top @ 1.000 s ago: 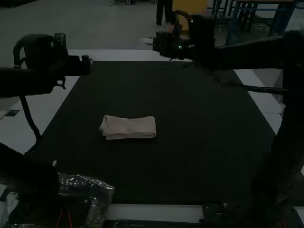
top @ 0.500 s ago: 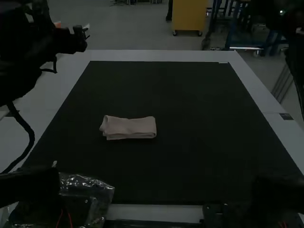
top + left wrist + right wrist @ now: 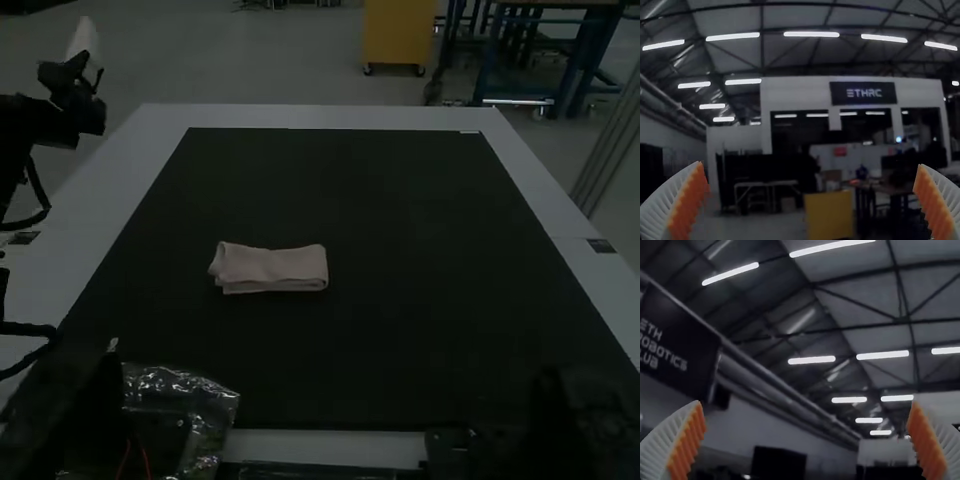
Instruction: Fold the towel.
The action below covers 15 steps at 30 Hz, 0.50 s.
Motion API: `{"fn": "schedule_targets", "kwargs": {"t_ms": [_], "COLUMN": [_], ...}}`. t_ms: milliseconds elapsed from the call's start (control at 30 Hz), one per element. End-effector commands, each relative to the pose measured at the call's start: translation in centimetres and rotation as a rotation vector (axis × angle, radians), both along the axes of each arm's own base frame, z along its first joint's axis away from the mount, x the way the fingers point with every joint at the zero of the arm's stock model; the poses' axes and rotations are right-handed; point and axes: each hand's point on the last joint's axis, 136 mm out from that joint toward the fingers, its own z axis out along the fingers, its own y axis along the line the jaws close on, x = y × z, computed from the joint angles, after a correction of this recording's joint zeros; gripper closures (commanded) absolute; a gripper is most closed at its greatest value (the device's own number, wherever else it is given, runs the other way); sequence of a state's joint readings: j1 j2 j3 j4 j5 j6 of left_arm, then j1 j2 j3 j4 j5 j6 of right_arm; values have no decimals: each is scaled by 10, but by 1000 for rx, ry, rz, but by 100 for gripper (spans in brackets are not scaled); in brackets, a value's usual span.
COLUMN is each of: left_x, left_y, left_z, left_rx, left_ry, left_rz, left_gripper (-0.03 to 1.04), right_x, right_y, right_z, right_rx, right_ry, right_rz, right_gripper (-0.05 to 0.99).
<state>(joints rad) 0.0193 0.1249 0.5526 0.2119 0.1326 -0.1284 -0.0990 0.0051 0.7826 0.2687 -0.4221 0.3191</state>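
Observation:
The pale towel (image 3: 270,268) lies folded into a small, compact strip on the dark mat, left of the middle in the high view; a loose fold shows at its left end. Up at the high view's far left, my left gripper (image 3: 84,58) is raised well away from the towel. In the left wrist view, my left gripper (image 3: 811,202) is open, its ribbed fingers wide apart with nothing between them. My right gripper (image 3: 807,442) likewise stands open and holds nothing in the right wrist view.
A dark mat (image 3: 400,220) covers most of the white table (image 3: 330,117). Crumpled clear plastic (image 3: 205,400) sits by the left arm's base at the near left edge. Cables (image 3: 30,328) hang beside the left arm.
The right arm has swung away from over the mat's far right. My left gripper has moved outward to the left and up. The towel lies as before.

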Motion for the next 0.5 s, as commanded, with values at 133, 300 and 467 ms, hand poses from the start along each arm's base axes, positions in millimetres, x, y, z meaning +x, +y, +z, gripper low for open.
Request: {"fn": "schedule_targets", "kwargs": {"t_ms": [133, 300, 467], "left_x": [-3, 25, 52], "left_y": [9, 9, 11], "left_z": [-31, -71, -119], "left_rx": [13, 69, 175], "left_ry": [5, 57, 144], "left_rz": [76, 107, 179], "left_gripper": [4, 4, 4], "right_x": [50, 110, 158], "right_y": [-44, -61, -80], "right_z": [-28, -85, -155], "right_rx": [152, 58, 84], "right_ry": [114, 181, 325], "right_rz": [-199, -403, -482], "right_gripper": [1, 1, 1]}}
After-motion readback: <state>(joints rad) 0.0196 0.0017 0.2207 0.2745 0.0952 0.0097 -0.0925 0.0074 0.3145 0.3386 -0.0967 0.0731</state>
